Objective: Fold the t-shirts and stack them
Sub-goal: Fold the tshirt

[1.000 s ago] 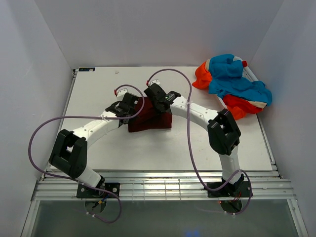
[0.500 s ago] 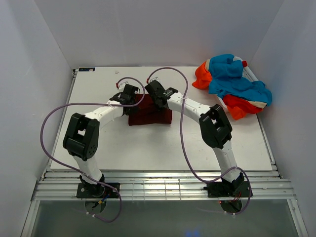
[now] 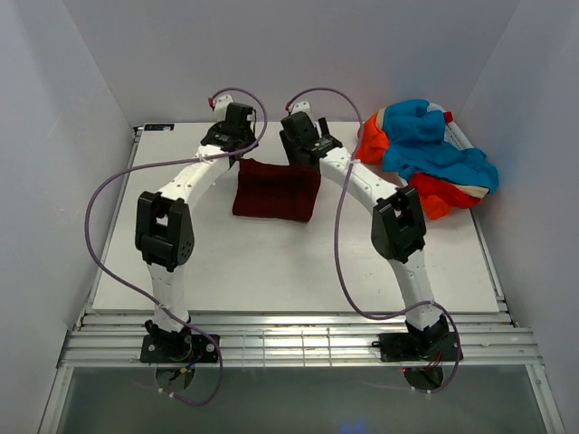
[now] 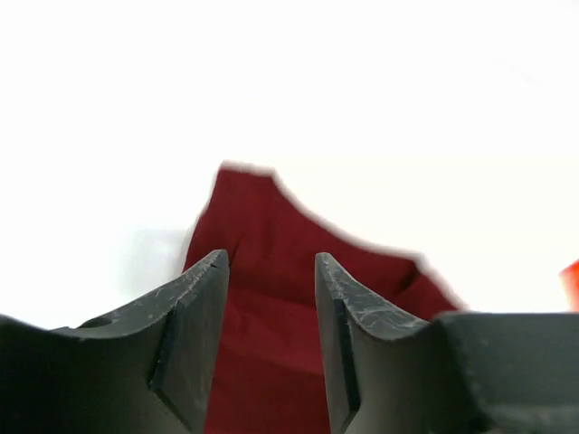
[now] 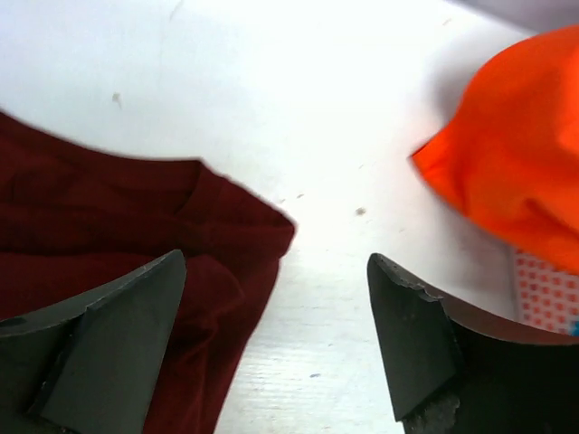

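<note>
My left gripper [image 4: 270, 260] and right gripper [image 5: 276, 260] both hung with jaws apart, holding nothing, over the far corners of the folded maroon t-shirt [image 3: 276, 192], which lay on the counter [image 3: 271, 262]. To do this well, I judged I should lift straight clear without snagging cloth, then come back down on the maroon t-shirt to go on folding it.

L gripper [image 4: 271, 262] & R gripper [image 5: 276, 262] moved off maroon shirt [image 3: 276, 192] to its far edge
</note>
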